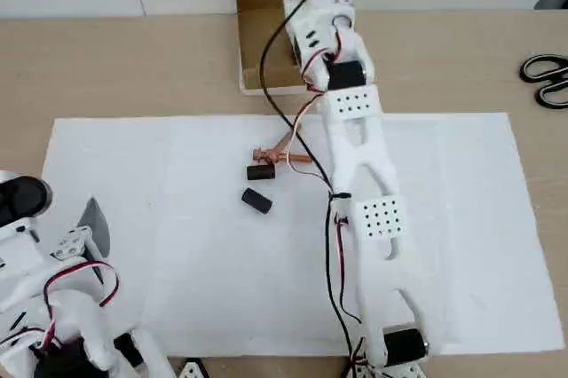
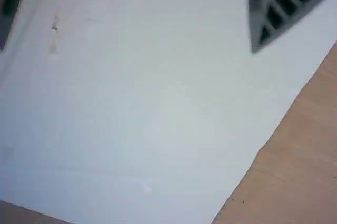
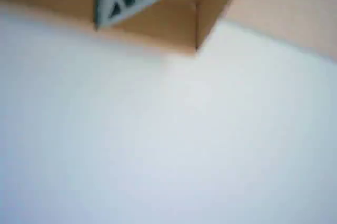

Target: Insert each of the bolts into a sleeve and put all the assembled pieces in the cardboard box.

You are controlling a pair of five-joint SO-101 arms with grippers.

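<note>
Nearest the arms' bases, the left gripper (image 1: 89,227) hangs low over the near left corner of the white paper sheet (image 1: 177,289) that covers the counter (image 1: 106,59). Whether its jaws are wide or narrow cannot be told. Farther out, near the sheet's middle, lies a black sleeve (image 1: 256,200) with a second sleeve (image 1: 260,172) just beyond it. That second one sits right beside two copper-coloured bolts (image 1: 282,156), which cross each other. Neither bolt is in a sleeve yet. These parts look small, light and stiff, and being round they would probably roll or skid under a careless pinch (the smooth metal bolts more so). A bolt is best taken across the shank near its head, and a sleeve across its outer wall with the bore left free. Farthest out, the right gripper (image 1: 306,5) is over the cardboard box (image 1: 253,41), just past the sheet's far edge; its jaws cannot be judged either. Scissors (image 1: 546,76) lie well off to the right.
</note>
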